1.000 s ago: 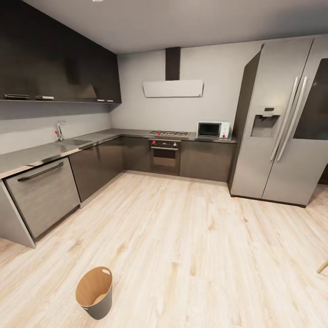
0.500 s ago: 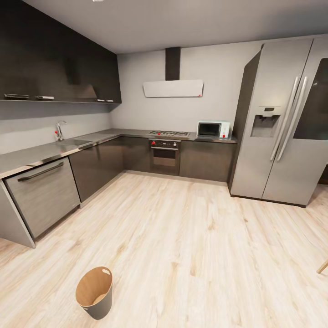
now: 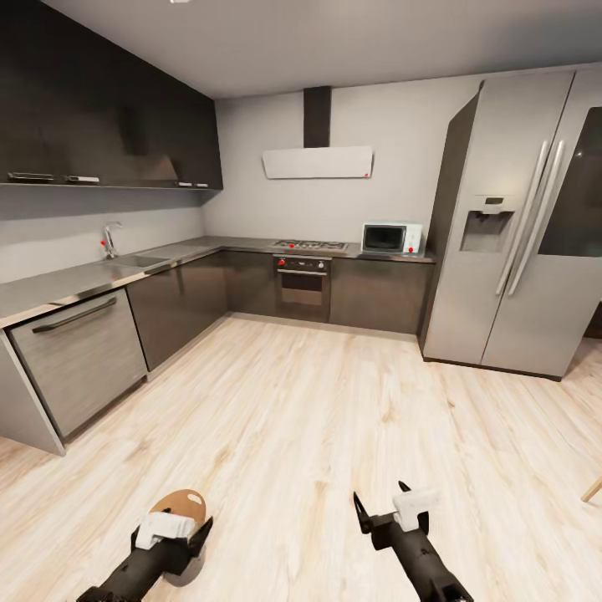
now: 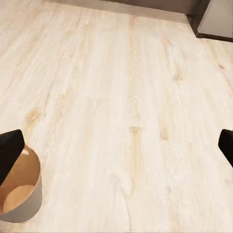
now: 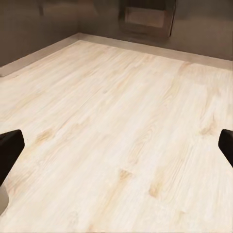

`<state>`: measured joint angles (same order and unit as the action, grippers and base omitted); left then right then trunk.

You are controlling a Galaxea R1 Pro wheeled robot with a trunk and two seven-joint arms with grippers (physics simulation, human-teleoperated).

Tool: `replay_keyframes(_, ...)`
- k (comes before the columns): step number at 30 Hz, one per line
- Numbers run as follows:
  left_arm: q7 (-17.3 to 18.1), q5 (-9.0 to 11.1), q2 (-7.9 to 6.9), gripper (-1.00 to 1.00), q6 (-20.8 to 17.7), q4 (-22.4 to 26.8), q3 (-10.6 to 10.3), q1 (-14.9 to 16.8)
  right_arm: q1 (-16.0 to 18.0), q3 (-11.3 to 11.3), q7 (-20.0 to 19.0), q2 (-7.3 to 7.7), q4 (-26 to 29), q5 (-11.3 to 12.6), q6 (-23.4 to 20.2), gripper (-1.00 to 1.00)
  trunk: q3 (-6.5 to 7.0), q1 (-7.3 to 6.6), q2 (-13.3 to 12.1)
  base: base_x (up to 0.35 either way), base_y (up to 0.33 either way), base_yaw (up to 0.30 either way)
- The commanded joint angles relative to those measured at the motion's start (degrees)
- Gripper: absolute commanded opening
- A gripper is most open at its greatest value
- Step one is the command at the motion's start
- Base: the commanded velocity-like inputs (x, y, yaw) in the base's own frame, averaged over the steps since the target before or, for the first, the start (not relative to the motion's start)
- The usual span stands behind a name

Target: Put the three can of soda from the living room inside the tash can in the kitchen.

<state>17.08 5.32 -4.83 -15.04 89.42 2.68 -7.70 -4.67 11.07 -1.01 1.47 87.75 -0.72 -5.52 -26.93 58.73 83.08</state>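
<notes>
I am in the kitchen. The tash can (image 3: 181, 502), a small dark grey bucket with a tan inside, stands upright on the wood floor at the near left. My left gripper (image 3: 174, 525) hangs open just in front of it and covers its lower part. The left wrist view has the tash can (image 4: 22, 194) beside one fingertip (image 4: 9, 150), with only bare floor between the wide-spread fingers. My right gripper (image 3: 380, 500) is open over bare floor to the right, holding nothing. The three can of soda are out of view.
Dark cabinets and a grey countertop (image 3: 67, 284) run along the left and back walls, with an oven (image 3: 303, 288) and a microwave (image 3: 389, 237). A steel fridge (image 3: 518, 226) stands at the right. A wooden leg (image 3: 592, 489) pokes in at the right edge.
Both arms have come up into the head view with their grippers open. The left gripper now covers part of the tash can. The room and the tash can have not moved.
</notes>
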Motion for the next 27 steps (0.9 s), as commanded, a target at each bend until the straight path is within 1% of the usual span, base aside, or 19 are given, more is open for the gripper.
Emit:
replay_keyframes(1,0.0,0.0,0.0,1.0,0.0,0.0,0.0,0.0,0.0,0.0,0.0,0.0,0.0,0.0,0.0,1.0,0.0,0.0,0.0,0.0,0.0,0.0)
replay_keyframes(3,0.8,0.1,0.09,1.0,0.8,0.9,3.8,-0.2,-0.2,0.7,0.1,0.17,1.8,0.0,-0.9,1.0,0.0,0.0,0.0,0.0,0.0,0.0)
replay_keyframes(5,1.6,0.1,0.15,1.0,2.4,1.0,5.0,-0.2,-0.3,0.8,0.1,0.4,2.2,0.0,-0.9,1.0,0.0,0.0,0.0,0.0,0.0,0.0)
replay_keyframes(6,2.0,0.1,0.23,1.0,3.7,1.1,5.4,-0.3,-0.3,0.8,0.1,0.52,2.3,0.1,-0.7,1.0,0.0,0.0,0.0,0.0,0.0,0.0)
replay_keyframes(7,2.4,0.1,0.32,1.0,5.9,1.1,5.8,-0.4,-0.6,0.8,0.2,0.63,2.5,0.2,0.1,1.0,0.0,0.0,0.0,0.0,0.0,0.0)
replay_keyframes(10,3.1,0.1,0.52,1.0,11.3,1.2,6.4,-1.0,-2.1,0.2,0.3,0.83,2.7,0.3,2.8,1.0,0.0,0.0,0.0,0.0,0.0,0.0)
replay_keyframes(11,3.2,0.1,0.58,1.0,13.0,1.2,6.5,-1.6,-2.9,-0.2,0.4,0.84,2.7,0.3,4.0,1.0,0.0,0.0,0.0,0.0,0.0,0.0)
replay_keyframes(12,3.4,0.0,0.65,1.0,15.8,1.0,6.7,-3.1,-4.5,-1.0,0.4,0.86,2.8,0.4,6.1,1.0,0.0,0.0,0.0,0.0,0.0,0.0)
replay_keyframes(14,3.5,-0.1,0.65,1.0,17.7,0.2,6.9,-4.2,-5.7,-1.6,0.4,0.88,2.8,0.4,7.4,1.0,0.0,0.0,0.0,0.0,0.0,0.0)
replay_keyframes(18,3.7,-0.1,0.66,1.0,20.0,-3.3,7.2,-5.5,-7.1,-2.3,0.7,0.88,2.0,0.5,9.4,1.0,0.0,0.0,0.0,0.0,0.0,0.0)
replay_keyframes(25,3.8,-0.3,0.67,1.0,20.9,-5.5,7.4,-6.0,-7.6,-2.9,0.8,0.91,-1.2,0.8,10.5,1.0,0.0,0.0,0.0,0.0,0.0,0.0)
replay_keyframes(27,3.7,-0.3,0.64,1.0,21.7,-6.5,7.4,-6.0,-7.7,-3.5,0.8,0.95,-2.7,0.8,10.8,1.0,0.0,0.0,0.0,0.0,0.0,0.0)
